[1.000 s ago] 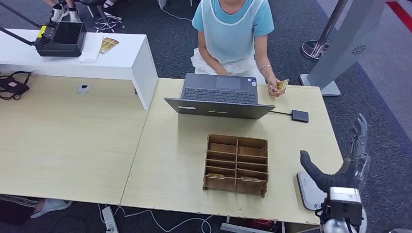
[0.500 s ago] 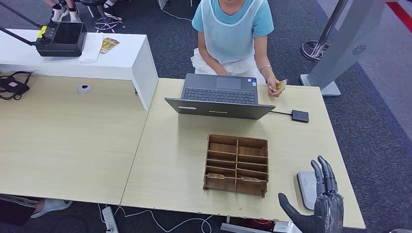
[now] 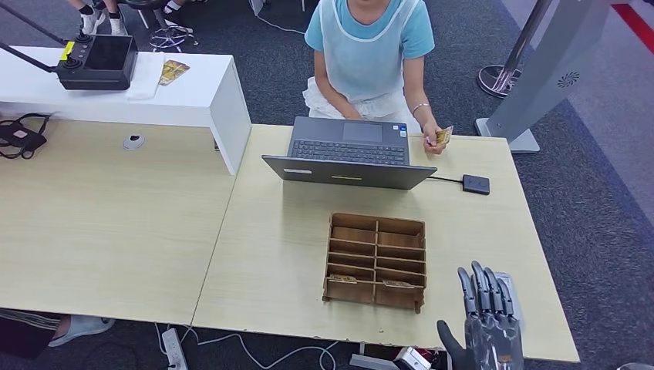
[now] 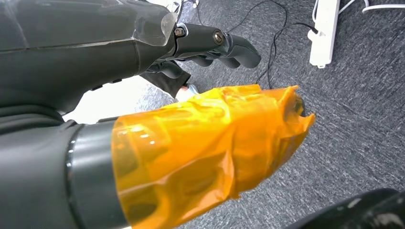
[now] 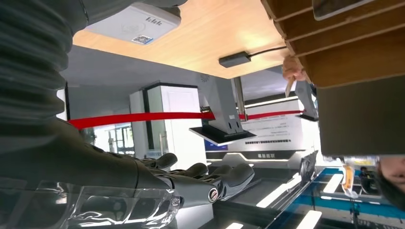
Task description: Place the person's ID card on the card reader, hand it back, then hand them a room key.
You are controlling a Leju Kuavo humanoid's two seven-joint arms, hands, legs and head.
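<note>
While held upright, ID card [image 3: 444, 136] edge-on

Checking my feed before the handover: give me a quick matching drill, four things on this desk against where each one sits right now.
Things:
1. ID card
2. laptop
3. wooden tray
4. right hand

Places:
A. middle of the table, nearer the robot than the laptop
B. open at the table's far edge, in front of the person
C. over the white card reader at the table's near right corner, fingers apart
D. in the person's hand, right of the laptop

Pairs: 1-D, 2-B, 3-A, 4-C
</note>
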